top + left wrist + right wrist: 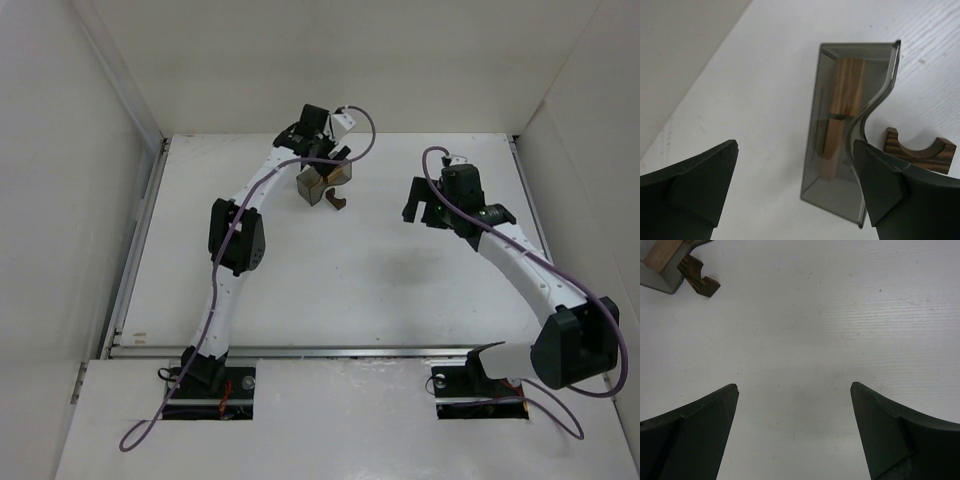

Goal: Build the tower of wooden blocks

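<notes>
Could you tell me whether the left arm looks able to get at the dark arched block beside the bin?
Probably yes: the block lies uncovered on the table outside the bin, and the left fingers hang open close above it. The bin wall alongside may crowd one finger.

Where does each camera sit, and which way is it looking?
Top camera: high behind the arms, looking down on the white table; both arms show, left pincer by the see-through grey plastic bin, right pincer over bare table.
Left wrist camera: on the left wrist, looking down past its dark fingers into the bin holding light tan wooden blocks.
Right wrist camera: on the right wrist, looking down at table past its own fingers.
Shared: all three show the bin and the dark brown arched wooden block.
</notes>
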`<state>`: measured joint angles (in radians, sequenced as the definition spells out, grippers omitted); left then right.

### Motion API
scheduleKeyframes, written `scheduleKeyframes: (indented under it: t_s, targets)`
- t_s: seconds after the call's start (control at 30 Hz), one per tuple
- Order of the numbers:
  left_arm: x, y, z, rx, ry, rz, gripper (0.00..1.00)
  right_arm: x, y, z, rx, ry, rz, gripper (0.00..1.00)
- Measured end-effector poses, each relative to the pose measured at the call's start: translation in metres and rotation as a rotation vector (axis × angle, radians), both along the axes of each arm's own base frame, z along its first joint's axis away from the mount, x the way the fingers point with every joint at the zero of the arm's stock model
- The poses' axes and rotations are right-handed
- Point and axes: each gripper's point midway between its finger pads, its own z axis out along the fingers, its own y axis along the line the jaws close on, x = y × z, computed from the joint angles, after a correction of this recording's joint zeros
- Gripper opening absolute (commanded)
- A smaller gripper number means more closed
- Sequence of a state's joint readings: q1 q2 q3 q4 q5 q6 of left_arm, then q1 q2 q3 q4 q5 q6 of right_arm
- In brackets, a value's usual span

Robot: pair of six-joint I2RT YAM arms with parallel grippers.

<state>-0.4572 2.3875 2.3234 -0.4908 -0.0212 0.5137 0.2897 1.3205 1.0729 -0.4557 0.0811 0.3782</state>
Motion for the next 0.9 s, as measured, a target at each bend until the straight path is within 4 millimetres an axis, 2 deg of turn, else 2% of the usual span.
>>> scheduleKeyframes:
  t_s: [0.07,0.2,0.3,0.33,0.43,0.47,0.57,0.6,0.67,0.77,0.83,0.9]
  targets:
    - [-0.001,-0.001,-0.019,0.009,0.036,-0.005,1.00,0.000,0.001,-0.002,-0.001,0.005,0.007,1.00]
    - [-0.006,-0.006,-0.056,0.018,0.112,-0.027,0.89,0.002,0.004,0.000,-0.001,0.004,0.023,1.00]
    - [-0.014,-0.011,-0.065,-0.001,0.153,-0.052,0.81,0.002,0.007,0.000,-0.001,0.003,0.033,1.00]
    - [-0.015,-0.013,-0.065,-0.009,0.158,-0.058,0.71,0.001,0.008,0.000,-0.002,0.003,0.036,1.00]
    - [-0.016,-0.015,-0.066,-0.022,0.165,-0.061,0.51,0.001,0.008,0.000,-0.002,0.003,0.038,1.00]
    - [-0.016,-0.015,-0.066,-0.022,0.166,-0.062,0.37,0.001,0.008,0.000,-0.002,0.004,0.038,1.00]
    - [-0.012,-0.015,-0.064,-0.021,0.148,-0.060,0.15,0.002,0.009,-0.004,-0.005,0.013,0.038,1.00]
    - [-0.009,-0.015,-0.061,-0.024,0.134,-0.054,0.02,0.003,0.009,-0.005,-0.007,0.018,0.038,1.00]
    - [-0.012,-0.013,-0.066,-0.024,0.152,-0.052,0.00,0.003,0.009,-0.008,-0.009,0.026,0.038,1.00]
    - [-0.017,-0.005,-0.083,0.031,0.167,-0.042,0.00,0.003,0.011,-0.011,-0.011,0.032,0.043,1.00]
    - [-0.016,-0.004,-0.082,0.049,0.143,-0.037,0.00,0.002,0.012,-0.011,-0.011,0.031,0.047,1.00]
    - [-0.025,-0.003,-0.081,0.094,0.121,-0.038,0.00,0.002,0.014,-0.010,-0.011,0.031,0.051,1.00]
